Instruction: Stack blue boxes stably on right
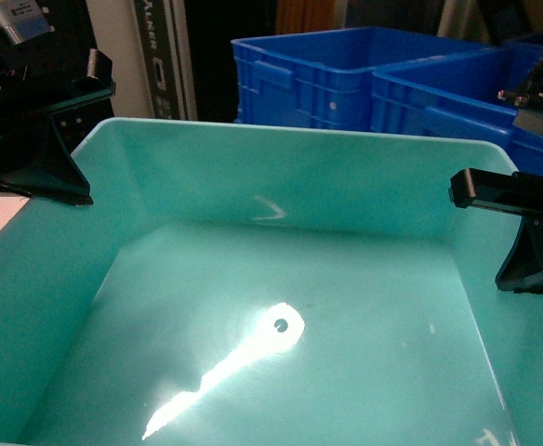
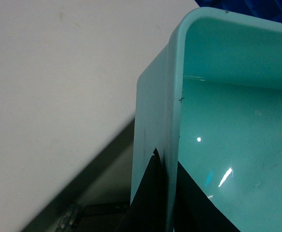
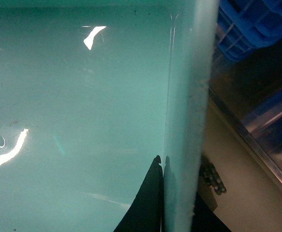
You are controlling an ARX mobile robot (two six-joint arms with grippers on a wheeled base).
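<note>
Head view | tub [image 1: 281, 177] side rims pinched between both arms' jaws

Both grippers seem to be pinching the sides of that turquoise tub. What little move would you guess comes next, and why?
Probably none just yet, only a steady hold in place. The left gripper and right gripper each clamp a wall of the turquoise tub, one finger outside and one inside, so the hold looks secure. The royal-blue crates sit behind, toward the right.
</note>
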